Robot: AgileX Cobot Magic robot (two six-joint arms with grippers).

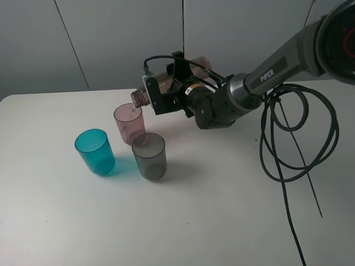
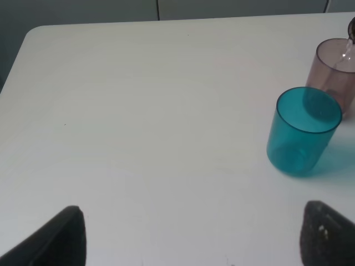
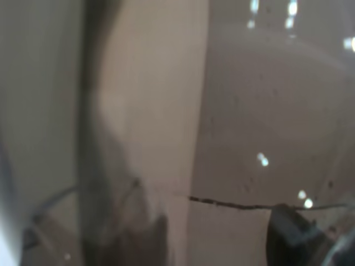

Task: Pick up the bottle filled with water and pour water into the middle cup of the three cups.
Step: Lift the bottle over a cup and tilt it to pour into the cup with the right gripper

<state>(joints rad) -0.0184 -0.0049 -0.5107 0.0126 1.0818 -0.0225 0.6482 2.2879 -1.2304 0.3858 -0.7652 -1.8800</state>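
The smoky brown bottle (image 1: 140,98) lies tipped almost flat in the air, with my right gripper (image 1: 173,82) shut around its body. Its open neck hangs just over the rim of the pale pink middle cup (image 1: 128,123), and a thin stream of water (image 2: 348,52) runs into that cup (image 2: 335,69). The teal cup (image 1: 95,151) stands to the front left of the pink one and the smoky grey cup (image 1: 149,155) in front of it. The bottle (image 3: 249,138) fills the right wrist view. My left gripper (image 2: 197,238) is open over bare table, short of the teal cup (image 2: 302,132).
Black cables (image 1: 299,138) loop from the right arm down across the right side of the white table (image 1: 222,210). The table's far left corner (image 2: 33,33) shows in the left wrist view, with a grey wall behind it.
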